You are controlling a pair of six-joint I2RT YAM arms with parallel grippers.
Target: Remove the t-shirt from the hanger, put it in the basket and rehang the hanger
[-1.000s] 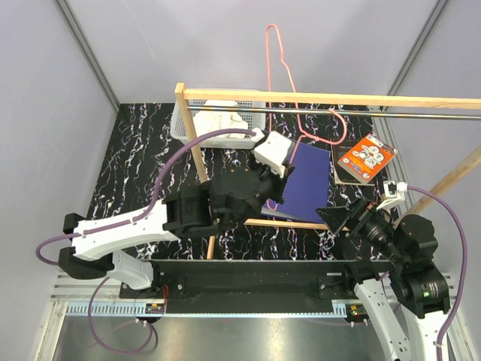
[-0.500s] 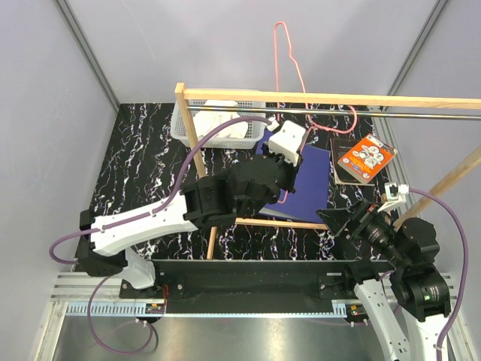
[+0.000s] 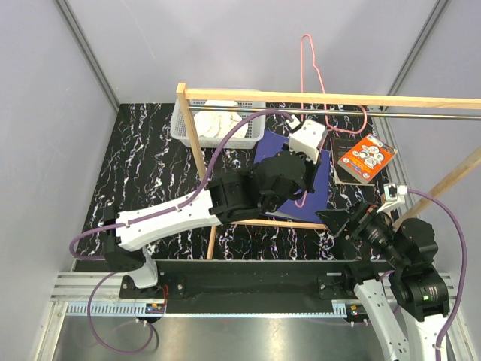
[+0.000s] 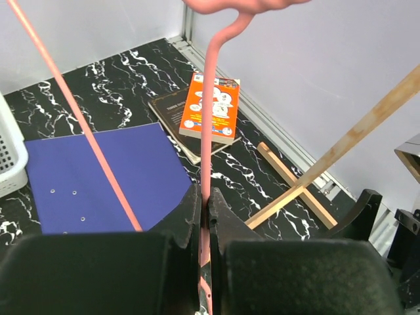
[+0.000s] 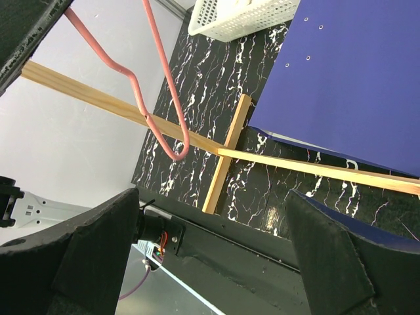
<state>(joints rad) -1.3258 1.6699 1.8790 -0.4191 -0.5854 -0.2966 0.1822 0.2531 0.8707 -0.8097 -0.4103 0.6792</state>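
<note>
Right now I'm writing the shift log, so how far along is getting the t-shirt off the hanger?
Done, it seems: the t-shirt lies in the white basket and the hanger is bare. In hand: the left claw is shut on the hanger's stem, holding it aloft; the right claw is open, holding nothing. Left: probably only putting the hanger down.

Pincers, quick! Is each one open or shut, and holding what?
Left pincer: shut on the hanger.
Right pincer: open, holding nothing.
</note>
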